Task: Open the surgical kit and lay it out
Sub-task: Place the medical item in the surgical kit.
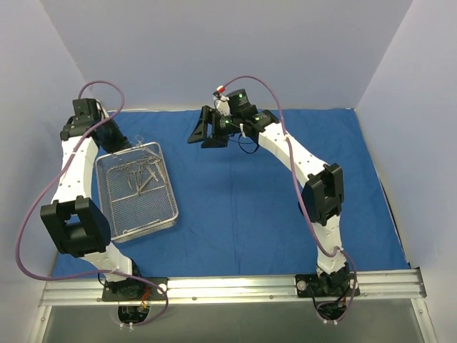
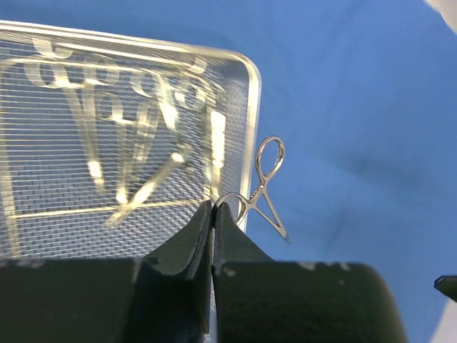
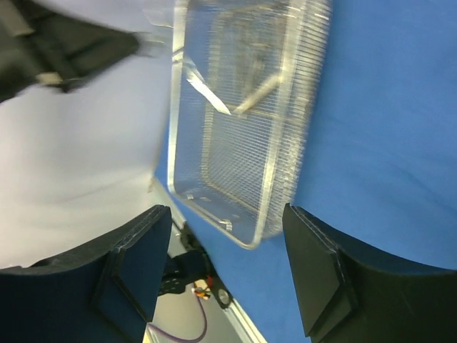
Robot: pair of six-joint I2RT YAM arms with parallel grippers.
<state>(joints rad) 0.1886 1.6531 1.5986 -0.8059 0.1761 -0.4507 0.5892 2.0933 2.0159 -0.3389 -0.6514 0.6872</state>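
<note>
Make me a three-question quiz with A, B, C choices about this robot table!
1. Where is the tray? A on the left; B on the right; C in the middle.
2. What colour is the cloth? A red; B blue; C green.
3. The left tool is: A wide open; B shut on nothing; C shut on an instrument.
Answers: A, it lies on the robot's left in the top view; B, the cloth is blue all over; C, it pinches a handle ring in the left wrist view.

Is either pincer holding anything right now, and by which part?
The left pincer is shut on a scissor-handled instrument, pinching one of its finger rings. The right pincer is open and holds nothing.
</note>
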